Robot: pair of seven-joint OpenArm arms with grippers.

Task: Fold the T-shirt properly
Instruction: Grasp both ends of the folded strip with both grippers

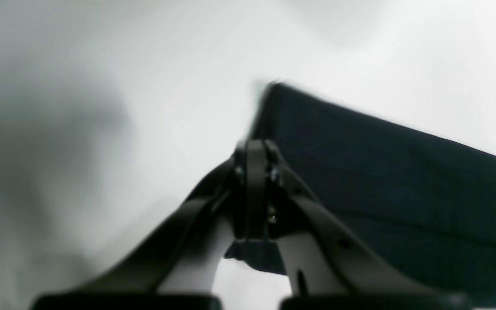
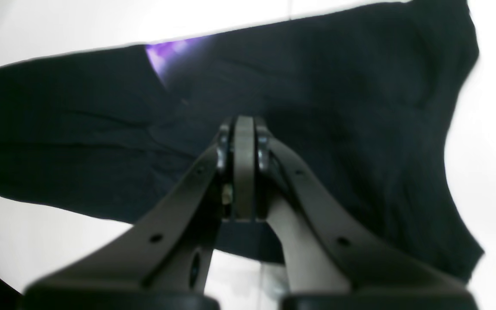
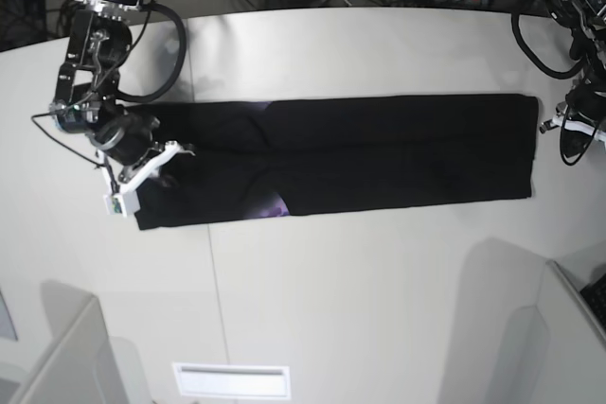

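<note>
In the left wrist view, the left hand [image 1: 254,148] has its jaws together at the T-shirt [image 1: 403,181] edge; whether cloth is pinched is unclear. In the right wrist view, the right hand [image 2: 243,129], jaws together, sits over the T-shirt's dark cloth; any grip there is hidden. From the base view, the T-shirt lies as a long band across the bench [image 3: 331,309]. Uneven lifting could skew the fold.

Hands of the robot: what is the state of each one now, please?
Left hand: closed, holding nothing visible.
Right hand: closed; a grip on the T-shirt cannot be told.
</note>
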